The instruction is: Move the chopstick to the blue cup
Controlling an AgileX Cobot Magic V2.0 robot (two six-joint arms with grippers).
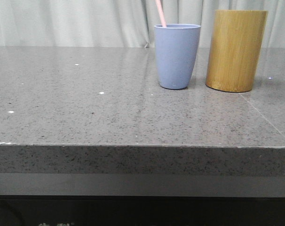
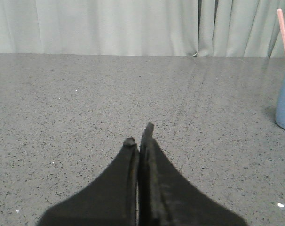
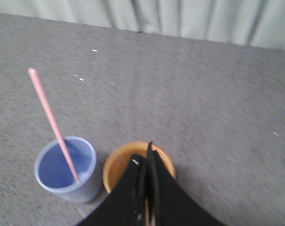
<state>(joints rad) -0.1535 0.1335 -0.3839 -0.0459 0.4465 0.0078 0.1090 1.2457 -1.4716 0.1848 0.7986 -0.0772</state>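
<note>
A matte periwinkle-blue plastic cup (image 1: 177, 56) stands upright on the speckled grey stone tabletop (image 1: 86, 108), toward its far right edge, tapering slightly to a rounded base. One thin, straight, pale pink chopstick (image 1: 160, 13) leans inside it, the lower end resting against the inner wall, the slim top end slanting out over the rim. Just beside the cup, nearer the right edge and not touching it, stands a taller yellow-brown bamboo cylinder (image 1: 236, 49) with a fine vertical grain. Pale pleated curtains (image 1: 67, 21) hang behind the far edge.

My right gripper (image 3: 147, 157) hangs directly above the bamboo cylinder's open mouth, its black fingers pressed together; whether anything is pinched between them I cannot tell. The blue cup and chopstick sit just beside those fingers. My left gripper (image 2: 138, 136) hovers low over bare stone toward the table's left side, fingers closed on nothing, well apart from the cup.
</note>
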